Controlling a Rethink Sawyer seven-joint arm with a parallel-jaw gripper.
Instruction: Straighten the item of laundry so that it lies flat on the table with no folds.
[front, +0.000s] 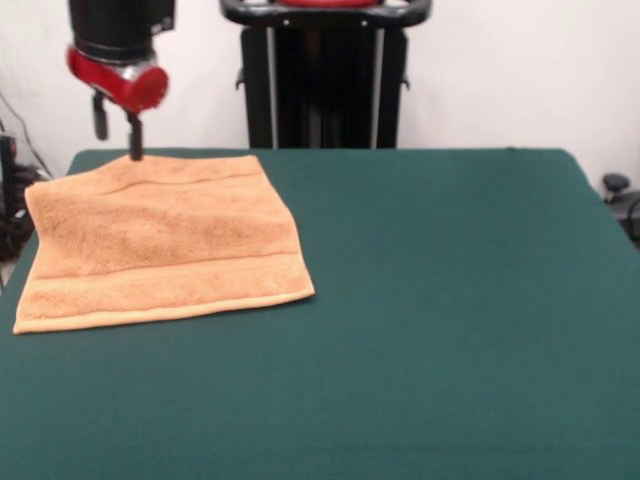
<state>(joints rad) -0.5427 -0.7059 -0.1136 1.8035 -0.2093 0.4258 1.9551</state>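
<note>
The light orange-tan towel (160, 240) lies spread out on the left part of the dark green table (440, 310). It looks nearly flat, with a low ripple along its right edge and a woven band near the front hem. My gripper (117, 146) hangs at the towel's far edge, near its far left corner. Its two fingers stand apart with nothing between them. One fingertip (134, 152) lines up with the towel's far hem in the view; I cannot tell if it touches.
The robot's black pedestal (325, 80) stands behind the table's far edge at the middle. A small black object (615, 185) sits off the table's right side. Dark gear and cables (8, 190) stand off the left edge, close to the towel's left side.
</note>
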